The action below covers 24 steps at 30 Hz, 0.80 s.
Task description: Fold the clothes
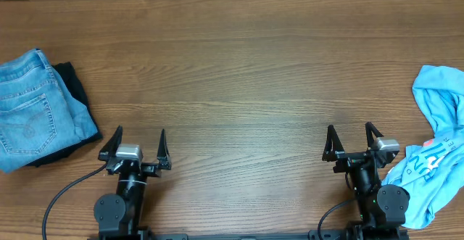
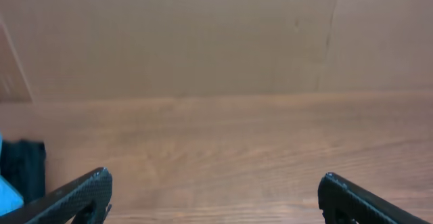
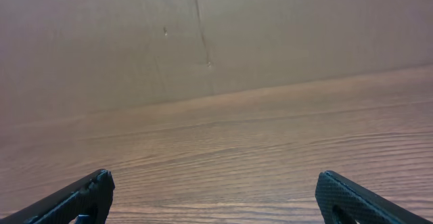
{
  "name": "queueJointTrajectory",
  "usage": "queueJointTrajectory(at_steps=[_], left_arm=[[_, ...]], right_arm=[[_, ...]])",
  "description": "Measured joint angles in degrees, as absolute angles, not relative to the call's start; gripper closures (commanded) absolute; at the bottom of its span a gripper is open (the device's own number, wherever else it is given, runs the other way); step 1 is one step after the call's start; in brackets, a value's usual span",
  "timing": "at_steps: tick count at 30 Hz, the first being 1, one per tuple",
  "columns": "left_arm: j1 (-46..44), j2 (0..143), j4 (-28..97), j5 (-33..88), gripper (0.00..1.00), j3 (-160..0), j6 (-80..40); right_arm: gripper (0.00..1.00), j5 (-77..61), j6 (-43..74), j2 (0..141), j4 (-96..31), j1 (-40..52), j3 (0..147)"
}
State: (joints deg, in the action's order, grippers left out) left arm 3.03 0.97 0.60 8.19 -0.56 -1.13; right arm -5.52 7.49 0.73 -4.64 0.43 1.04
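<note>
Folded light-blue denim jeans (image 1: 32, 109) lie at the table's left edge on top of a black garment (image 1: 72, 88). A crumpled sky-blue printed T-shirt (image 1: 435, 153) lies at the right edge. My left gripper (image 1: 140, 134) stands open near the front edge, right of the jeans, with nothing between its fingers (image 2: 81, 193). My right gripper (image 1: 351, 130) is open too, just left of the T-shirt, and empty. In the left wrist view a bit of the black garment (image 2: 24, 166) and blue cloth (image 2: 8, 195) show at the far left.
The wooden table (image 1: 232, 73) stretches between the two piles. A brown cardboard wall (image 2: 203, 34) stands along the table's far edge. Cables (image 1: 61, 196) trail from the arm bases at the front edge.
</note>
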Motion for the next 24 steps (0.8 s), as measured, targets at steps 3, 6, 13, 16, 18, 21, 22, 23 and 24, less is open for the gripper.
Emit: queueJointTrajectory(at_steps=[3, 6, 13, 16, 18, 21, 22, 23, 24], left_arm=[[3.03, 0.82, 3.55, 8.34, 0.0, -0.47, -1.78], [3.03, 0.8, 3.55, 8.34, 0.0, -0.47, -2.63], [3.03, 0.8, 3.55, 8.34, 0.0, -0.47, -3.05], [3.03, 0.8, 3.55, 8.34, 0.0, -0.47, -3.05], [3.03, 0.8, 3.55, 8.34, 0.0, -0.47, -3.05], [3.03, 0.8, 3.55, 8.34, 0.0, -0.47, -3.05], [3.03, 0.8, 3.55, 8.34, 0.0, -0.47, -3.05], [3.03, 0.8, 3.55, 8.34, 0.0, -0.47, -3.05], [3.03, 0.8, 3.55, 8.34, 0.0, -0.47, -3.05]], right_arm=[[0.0, -5.52, 7.49, 0.73, -4.64, 0.43, 1.04], [0.0, -5.52, 7.49, 0.73, -4.62, 0.43, 1.04], [0.0, -5.52, 7.46, 0.73, -4.6, 0.43, 1.04], [0.0, -5.52, 7.46, 0.73, -4.62, 0.43, 1.04], [0.0, -5.52, 7.49, 0.73, -4.64, 0.43, 1.04], [0.0, -5.52, 7.46, 0.73, -4.64, 0.43, 1.04], [0.0, -5.52, 7.49, 0.73, -4.64, 0.43, 1.04], [0.0, -5.52, 7.46, 0.73, -4.64, 0.43, 1.04], [0.0, -5.54, 7.44, 0.73, -4.62, 0.43, 1.04]])
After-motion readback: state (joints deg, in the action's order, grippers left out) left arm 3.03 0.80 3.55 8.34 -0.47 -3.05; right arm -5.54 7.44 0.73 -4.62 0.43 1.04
